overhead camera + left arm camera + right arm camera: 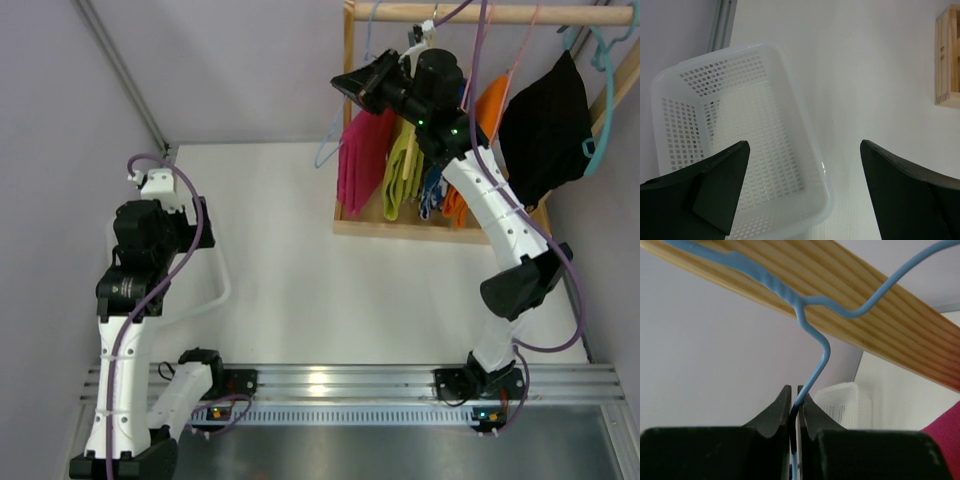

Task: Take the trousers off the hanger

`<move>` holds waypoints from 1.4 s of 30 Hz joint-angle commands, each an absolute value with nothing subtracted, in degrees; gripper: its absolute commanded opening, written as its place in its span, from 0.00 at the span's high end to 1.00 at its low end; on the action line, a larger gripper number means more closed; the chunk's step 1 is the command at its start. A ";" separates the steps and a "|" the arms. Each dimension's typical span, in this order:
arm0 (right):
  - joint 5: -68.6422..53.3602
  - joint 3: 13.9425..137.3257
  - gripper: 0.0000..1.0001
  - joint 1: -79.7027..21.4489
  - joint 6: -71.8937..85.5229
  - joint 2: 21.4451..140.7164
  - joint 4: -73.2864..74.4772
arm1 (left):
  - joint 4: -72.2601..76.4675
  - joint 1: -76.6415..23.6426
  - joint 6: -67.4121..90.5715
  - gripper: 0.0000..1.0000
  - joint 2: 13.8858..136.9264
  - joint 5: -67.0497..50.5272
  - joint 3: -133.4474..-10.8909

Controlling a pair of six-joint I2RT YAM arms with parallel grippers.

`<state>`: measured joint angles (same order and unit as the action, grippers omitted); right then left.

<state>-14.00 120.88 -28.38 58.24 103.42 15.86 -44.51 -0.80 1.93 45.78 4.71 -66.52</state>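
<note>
Contact — right gripper pinched on the blue hanger wire under the rod; magenta trousers hang lengthwise below it, toward the table's far-right corner; left gripper gapes wide, well apart — left edge.

No writing, label, brand, number or sign can be read in any of the views.
</note>
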 commanded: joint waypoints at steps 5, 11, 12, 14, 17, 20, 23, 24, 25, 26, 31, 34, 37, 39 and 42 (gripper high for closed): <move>-20.12 122.08 1.00 -29.27 58.19 101.78 4.67 | -41.31 -0.44 3.60 0.01 45.88 2.37 -69.17; -24.60 121.02 1.00 -28.83 56.96 98.44 -6.22 | -41.22 -0.44 4.48 0.01 45.88 -2.09 -69.08; -24.78 121.46 1.00 -28.74 56.08 98.00 -6.50 | -41.13 -0.44 4.66 0.01 46.31 -2.46 -69.08; -24.87 122.60 1.00 -28.74 54.94 97.56 -7.03 | -40.61 -0.35 4.83 0.01 46.58 -3.25 -69.08; -24.79 122.87 1.00 -28.65 52.30 96.42 -8.26 | -39.30 -0.44 5.01 0.01 46.93 -4.48 -68.99; -25.05 123.22 1.00 -28.39 51.86 95.63 -9.22 | -38.15 -0.44 5.45 0.01 47.02 -5.36 -68.65; -25.57 123.49 1.00 -27.95 51.86 95.10 -9.58 | -36.22 -0.35 5.62 0.01 46.50 -6.41 -67.68; -25.66 123.31 1.00 -27.86 51.86 94.49 -9.41 | -35.69 -0.44 5.45 0.01 46.23 -6.94 -67.24; -25.84 122.70 1.00 -27.86 51.94 94.05 -9.14 | -35.16 -0.44 5.19 0.01 45.97 -7.38 -66.71; -26.54 122.09 1.00 -27.86 52.38 93.61 -9.23 | -34.46 -0.35 5.01 0.01 45.53 -7.64 -66.45; -29.09 113.92 1.00 -27.77 54.58 88.78 -10.19 | -27.79 -0.35 2.47 0.02 43.25 -13.77 -63.82; -30.85 109.17 1.00 -27.86 55.20 85.96 -10.72 | -19.38 -0.44 0.54 0.01 38.86 -21.93 -58.11; -34.70 105.83 1.00 -28.12 56.77 84.12 -12.21 | -12.68 -0.44 0.88 0.01 37.44 -28.45 -52.40; -36.20 103.64 1.00 -28.30 58.62 83.06 -13.88 | -10.29 -0.44 0.53 0.01 38.75 -36.62 -49.76; -39.11 99.95 1.00 -28.48 60.64 80.78 -15.64 | -6.07 -1.05 -1.91 0.01 40.51 -42.80 -48.60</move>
